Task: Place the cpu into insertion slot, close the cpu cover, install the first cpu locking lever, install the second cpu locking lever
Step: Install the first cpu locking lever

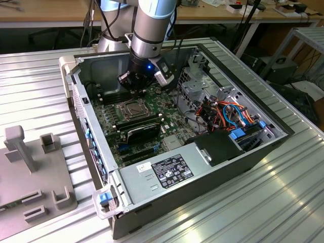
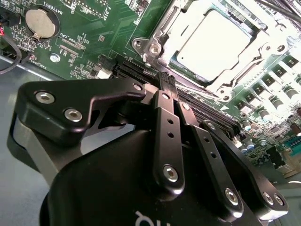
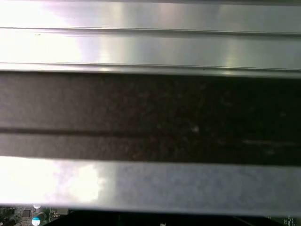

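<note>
Ribbed silver aluminium table [image 1: 283, 202] carries everything. Directly on it: open dark-grey metal computer case [image 1: 212, 167], lying on its side beneath the black gripper [image 1: 135, 87]; grey plastic fixture tray with upright posts [image 1: 30, 172], well apart from the gripper, toward the exterior view's left.

Print on white power supply label [image 1: 169, 170] and motherboard [image 2: 84, 61] (tiny silkscreen): little legible beyond "BATTERY" by the coin cell.

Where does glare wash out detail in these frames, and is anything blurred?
In the second wrist view, glare bleaches the cpu top nearly white, and the board's far edge is washed out too. In the first wrist view, soft, blurred metal bands carry bright hot spots. The exterior view is evenly lit.
</note>
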{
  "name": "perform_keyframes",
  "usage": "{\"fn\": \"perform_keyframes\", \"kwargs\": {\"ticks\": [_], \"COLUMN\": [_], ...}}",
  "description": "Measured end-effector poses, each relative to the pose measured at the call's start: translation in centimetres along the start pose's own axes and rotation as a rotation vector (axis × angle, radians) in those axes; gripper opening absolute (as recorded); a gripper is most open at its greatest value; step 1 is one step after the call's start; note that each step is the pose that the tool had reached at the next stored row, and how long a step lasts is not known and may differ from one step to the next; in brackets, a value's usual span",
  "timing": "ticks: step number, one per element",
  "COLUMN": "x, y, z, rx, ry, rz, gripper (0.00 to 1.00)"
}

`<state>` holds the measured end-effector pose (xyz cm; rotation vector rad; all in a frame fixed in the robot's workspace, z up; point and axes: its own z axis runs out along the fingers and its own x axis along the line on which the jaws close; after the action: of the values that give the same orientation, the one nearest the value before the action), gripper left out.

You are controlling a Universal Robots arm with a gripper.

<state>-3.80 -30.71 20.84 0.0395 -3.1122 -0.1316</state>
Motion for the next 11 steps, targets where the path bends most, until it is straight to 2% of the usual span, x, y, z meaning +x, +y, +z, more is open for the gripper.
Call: {"fn": "perform_keyframes", "kwargs": {"ticks": [11], "x": [0.00], "y": [-0.29], "z": [0.09], "rx": [-0.0001], "ry": [0.0000], "rz": [0.000], "gripper": [0.11]}}
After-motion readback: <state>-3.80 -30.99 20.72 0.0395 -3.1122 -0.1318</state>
